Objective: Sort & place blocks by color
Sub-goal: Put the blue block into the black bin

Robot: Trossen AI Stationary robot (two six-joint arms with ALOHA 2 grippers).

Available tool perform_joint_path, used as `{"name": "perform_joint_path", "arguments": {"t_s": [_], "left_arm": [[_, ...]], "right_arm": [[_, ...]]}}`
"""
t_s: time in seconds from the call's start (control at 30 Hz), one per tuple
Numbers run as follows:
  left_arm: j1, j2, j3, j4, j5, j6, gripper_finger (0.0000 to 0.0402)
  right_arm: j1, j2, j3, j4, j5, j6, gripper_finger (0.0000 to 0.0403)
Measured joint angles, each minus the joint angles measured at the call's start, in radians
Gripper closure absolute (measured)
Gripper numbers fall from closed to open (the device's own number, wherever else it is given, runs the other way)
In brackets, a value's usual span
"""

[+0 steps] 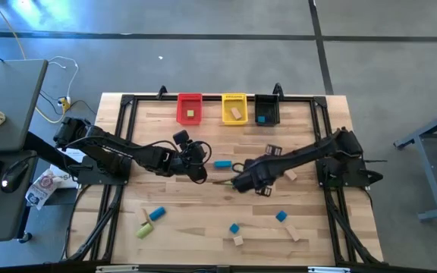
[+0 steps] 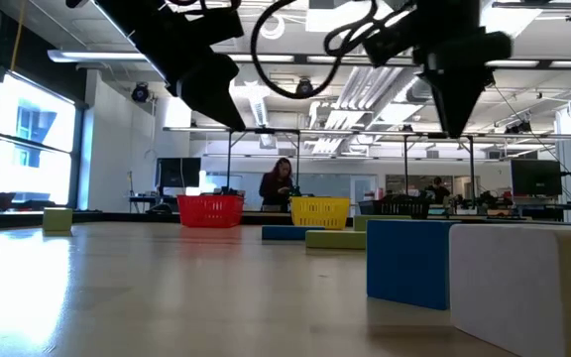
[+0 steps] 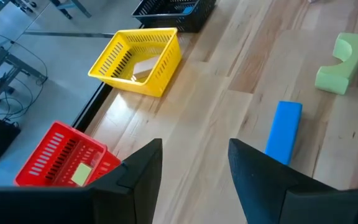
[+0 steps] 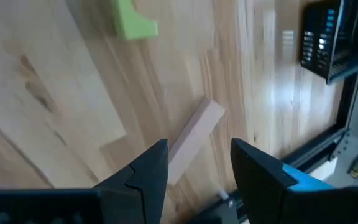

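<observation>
Small blocks lie scattered flat on the wooden table. My left gripper [image 3: 194, 146] hangs open above the table's middle, nothing between its fingers; a blue bar [image 3: 284, 130] and a light green arched block [image 3: 342, 63] lie beyond it. My right gripper [image 4: 197, 149] is open above a tan bar [image 4: 193, 140], which lies on the wood below the gap between its fingers; a green block [image 4: 131, 18] lies farther on. The high view puts the left gripper [image 1: 197, 168] and right gripper [image 1: 240, 182] either side of the blue bar [image 1: 222, 163].
A red bin [image 1: 190, 108], a yellow bin [image 1: 234, 108] and a black bin [image 1: 266, 111] stand in a row at the far edge, each with a block inside. Loose blue, green and tan blocks lie near the front edge [image 1: 234, 227]. A black frame [image 1: 127, 98] borders the table.
</observation>
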Motion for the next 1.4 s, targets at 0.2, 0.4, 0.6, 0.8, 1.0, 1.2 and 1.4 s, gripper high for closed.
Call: {"name": "perform_joint_path", "arguments": {"t_s": [0.2,0.4,0.6,0.8,1.0,1.2,1.4], "left_arm": [[0.000,0.000,0.000,0.000,0.000,0.000,0.0234],[0.000,0.000,0.000,0.000,0.000,0.000,0.0234],[0.000,0.000,0.000,0.001,0.000,0.000,0.0234],[0.000,0.000,0.000,0.001,0.000,0.000,0.0234],[0.000,0.000,0.000,0.001,0.000,0.001,0.0234],[0.000,0.000,0.000,0.001,0.000,0.008,0.0234],[0.000,0.000,0.000,0.002,0.001,-0.034,0.0234]], "right_arm": [[0.076,-0.032,-0.002,-0.020,-0.015,0.058,0.0242],[0.145,-0.115,-0.001,-0.021,-0.019,0.152,0.0242],[0.206,-0.193,-0.001,-0.022,-0.022,0.212,0.0242],[0.242,-0.239,-0.001,-0.022,-0.022,0.223,0.0242],[0.265,-0.293,-0.117,-0.002,-0.029,0.262,0.0242],[0.283,-0.365,-0.261,0.111,-0.114,0.254,0.0242],[0.283,-0.417,-0.378,0.291,-0.218,0.179,0.0242]]}}
